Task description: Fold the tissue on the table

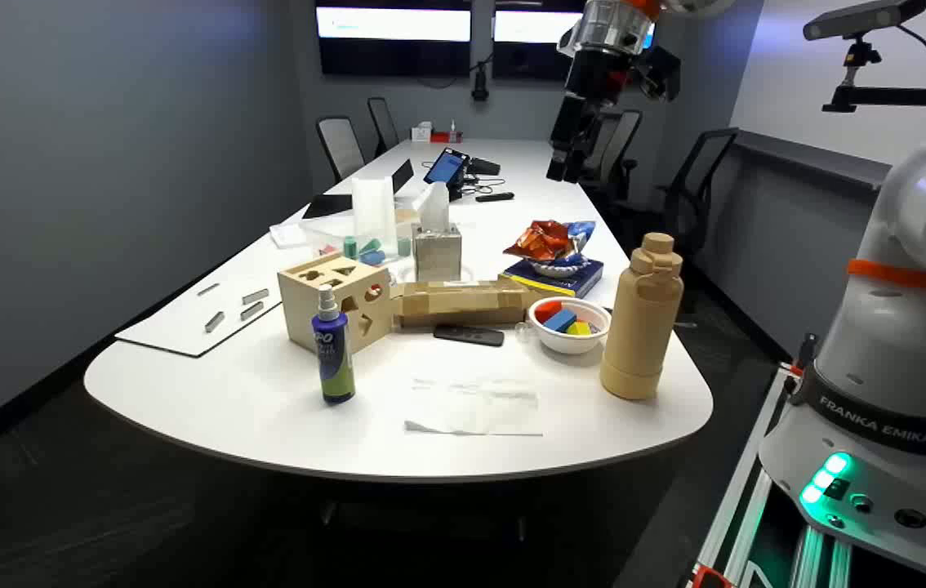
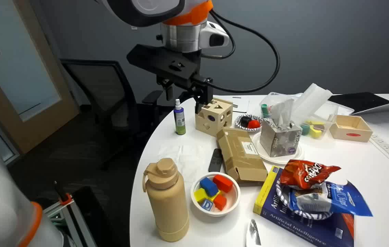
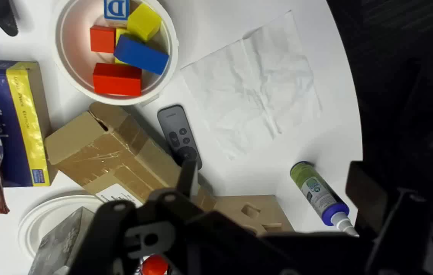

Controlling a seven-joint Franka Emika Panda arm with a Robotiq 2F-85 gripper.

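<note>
The tissue [image 1: 475, 407] is a thin white sheet lying spread nearly flat on the white table [image 1: 210, 400], close to its rounded end. In an exterior view it is faint [image 2: 189, 159], partly behind the tan bottle. In the wrist view the tissue [image 3: 254, 84] shows whole, with a raised crease down its middle and wrinkles. My gripper [image 3: 273, 181] is open, with nothing between its fingers. It hangs high above the table in both exterior views [image 1: 565, 167] [image 2: 184, 99], well apart from the tissue. The table also shows in an exterior view [image 2: 225, 230].
Around the tissue stand a spray bottle [image 1: 333, 351], a wooden shape box [image 1: 332, 302], a cardboard box [image 1: 455, 306], a remote [image 1: 469, 335], a bowl of blocks [image 2: 198, 202] and a tall tan bottle [image 1: 643, 327]. A tissue box [image 2: 278, 140] and a book with snack bags [image 2: 304, 219] lie farther back.
</note>
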